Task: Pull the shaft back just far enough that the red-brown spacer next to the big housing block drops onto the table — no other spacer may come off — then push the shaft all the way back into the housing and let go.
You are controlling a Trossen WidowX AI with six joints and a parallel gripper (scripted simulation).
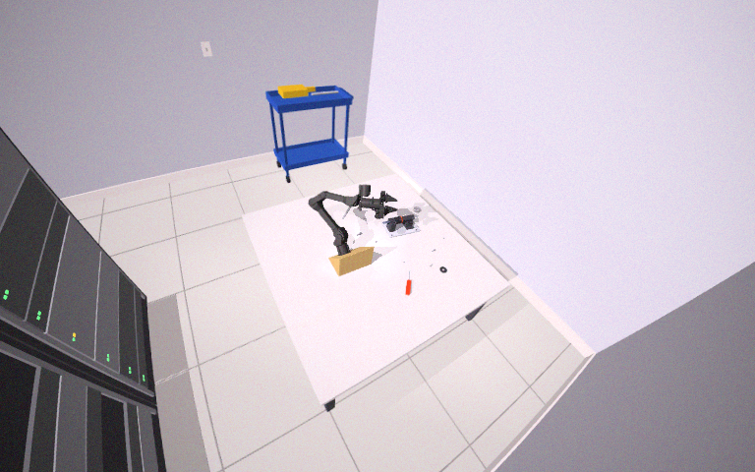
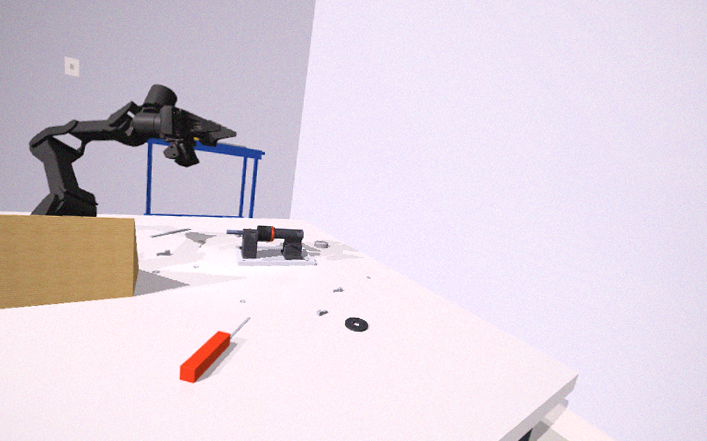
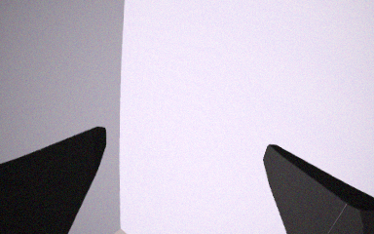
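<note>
The big dark housing block (image 1: 410, 220) (image 2: 292, 247) stands at the right end of a pale base plate (image 2: 275, 261). The red-brown spacer (image 1: 401, 219) (image 2: 273, 233) is on the shaft line, against the housing's dark barrel. A black spacer section (image 2: 264, 233) sits between it and the smaller left support block (image 2: 249, 243). The thin shaft end (image 2: 234, 231) sticks out left of that support. Individual black spacers cannot be told apart. My gripper (image 1: 395, 205) (image 2: 226, 138) (image 3: 188, 144) is open and empty, well above the assembly. The wrist view shows only fingers and walls.
A wooden block (image 1: 355, 262) (image 2: 51, 262) stands by the arm's base. A red-handled screwdriver (image 1: 408, 287) (image 2: 205, 356), a black washer (image 1: 442, 268) (image 2: 356, 322) and small screws lie nearer the front. A thin rod (image 2: 171, 233) lies left of the assembly. A metal ring (image 2: 320, 244) lies right of it.
</note>
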